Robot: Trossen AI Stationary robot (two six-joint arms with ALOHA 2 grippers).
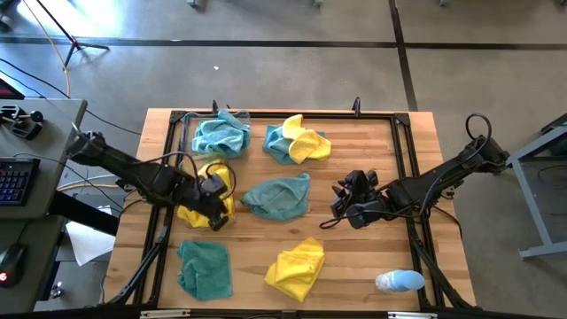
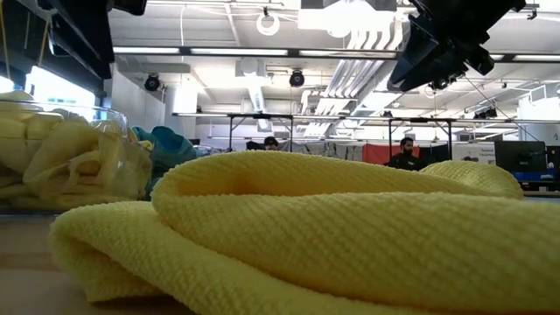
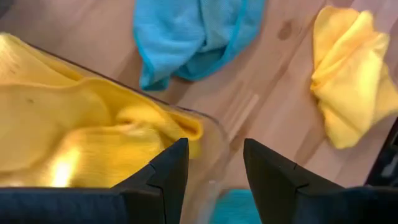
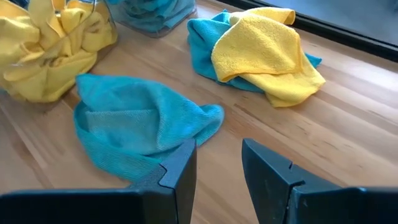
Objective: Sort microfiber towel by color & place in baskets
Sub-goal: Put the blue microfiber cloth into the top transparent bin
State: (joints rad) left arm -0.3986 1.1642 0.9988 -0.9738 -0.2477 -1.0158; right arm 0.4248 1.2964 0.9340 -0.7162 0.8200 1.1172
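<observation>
Mid-table, crumpled on the wood: a teal towel (image 1: 276,197), landmark for all else. Just to its left-arm side: a clear basket (image 3: 213,129) heaped with yellow towels (image 1: 197,213), and right over that basket's near wall the left gripper (image 3: 214,149), released, fingers (image 3: 171,168) spread with nothing between them but the see-through rim below. On the landmark's other side, near but not touching: the right gripper (image 4: 217,149), above bare wood, likewise released and empty, pointed toward the teal towel's edge. Beyond the landmark, toward the far edge and on the left-arm side: the second basket (image 1: 234,116), filled with teal cloths (image 1: 220,136). Beyond the landmark, straight toward the far edge: a loose pile (image 1: 297,142), yellow cloth lying on top of teal cloth, touching. Nearer the front edge than the landmark, slightly to the right-arm side: a folded yellow towel (image 1: 297,266), loose on the table, filling the low view up close. Nearer the front edge, on the left-arm side: a flat teal towel (image 1: 204,268), loose as well. Well apart from the landmark, at the front corner on the right-arm side: a small pale-blue-and-white object (image 1: 399,282). In the room behind the table, seen in the low view: two people (image 2: 404,153), far off
</observation>
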